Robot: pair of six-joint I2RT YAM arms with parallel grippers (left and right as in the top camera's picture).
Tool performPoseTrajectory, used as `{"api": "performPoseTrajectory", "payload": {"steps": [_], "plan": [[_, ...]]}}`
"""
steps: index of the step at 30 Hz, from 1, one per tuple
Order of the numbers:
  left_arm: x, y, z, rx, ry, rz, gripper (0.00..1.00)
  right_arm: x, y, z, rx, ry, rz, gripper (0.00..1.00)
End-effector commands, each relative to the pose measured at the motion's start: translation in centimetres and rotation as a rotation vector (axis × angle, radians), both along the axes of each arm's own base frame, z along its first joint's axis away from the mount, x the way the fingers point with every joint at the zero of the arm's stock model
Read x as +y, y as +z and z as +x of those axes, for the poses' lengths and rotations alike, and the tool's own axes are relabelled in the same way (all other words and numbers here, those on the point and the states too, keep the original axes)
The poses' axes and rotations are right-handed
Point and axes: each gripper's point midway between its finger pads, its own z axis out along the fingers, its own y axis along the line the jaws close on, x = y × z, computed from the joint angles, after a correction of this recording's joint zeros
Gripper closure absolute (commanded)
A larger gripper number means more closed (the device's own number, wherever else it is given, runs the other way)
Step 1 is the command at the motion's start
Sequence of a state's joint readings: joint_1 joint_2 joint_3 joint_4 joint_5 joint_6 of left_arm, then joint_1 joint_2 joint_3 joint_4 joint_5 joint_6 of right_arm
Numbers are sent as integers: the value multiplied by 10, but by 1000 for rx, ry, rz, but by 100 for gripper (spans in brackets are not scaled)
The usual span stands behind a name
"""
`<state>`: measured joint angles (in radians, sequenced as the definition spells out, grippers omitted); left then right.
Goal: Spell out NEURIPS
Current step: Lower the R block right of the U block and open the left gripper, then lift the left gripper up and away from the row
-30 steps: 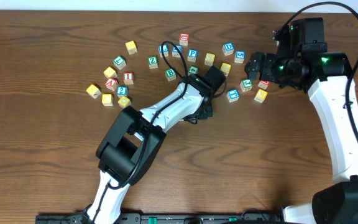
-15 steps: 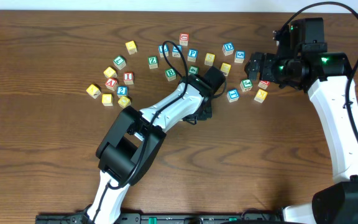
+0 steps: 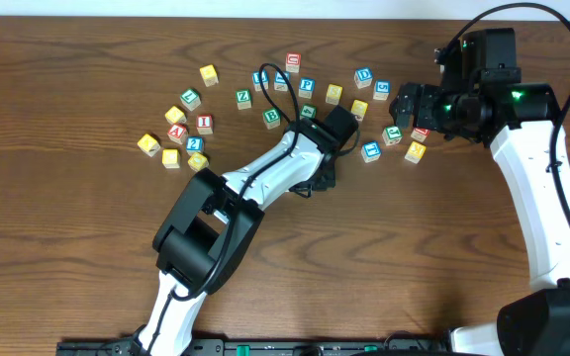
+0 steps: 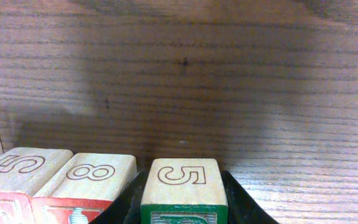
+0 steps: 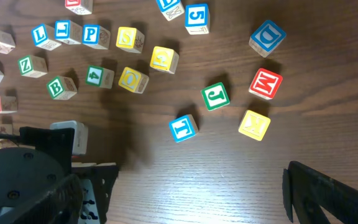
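Tabletop (image 4: 185, 74): cube (image 4: 180, 177) in left end effector (image 4: 182, 202)

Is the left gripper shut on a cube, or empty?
Left gripper shut on green-framed cube; fingers flank it in wrist view.

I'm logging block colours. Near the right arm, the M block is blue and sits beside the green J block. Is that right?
Not quite. The M block is red, not blue, as the right wrist view shows. It does sit beside the green J block.
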<state>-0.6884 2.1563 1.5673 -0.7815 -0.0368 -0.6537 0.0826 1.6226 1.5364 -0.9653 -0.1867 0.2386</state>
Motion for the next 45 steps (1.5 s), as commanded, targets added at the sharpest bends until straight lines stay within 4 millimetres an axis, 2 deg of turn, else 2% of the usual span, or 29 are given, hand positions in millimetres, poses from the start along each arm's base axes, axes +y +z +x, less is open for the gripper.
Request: {"api": "performPoseTrajectory", "payload": {"steps": [1, 10, 16, 26, 30, 40, 45], "plan": [[12, -8, 2, 6, -7, 44, 71, 2, 6, 3, -16, -2, 4, 1], [14, -8, 2, 10, -12, 47, 71, 2, 6, 3, -16, -2, 4, 1], [14, -8, 2, 10, -12, 46, 61, 2, 6, 3, -15, -2, 4, 1], [10, -4, 2, 9, -14, 26, 60, 2, 6, 3, -16, -2, 4, 1], [7, 8, 6, -16, -14, 7, 56, 2, 6, 3, -16, -2, 4, 1], [0, 47, 16, -96, -61, -44, 54, 2, 6, 3, -16, -2, 4, 1], [-3, 74, 20, -151, -115, -71, 55, 2, 6, 3, -16, -2, 4, 1]]}}
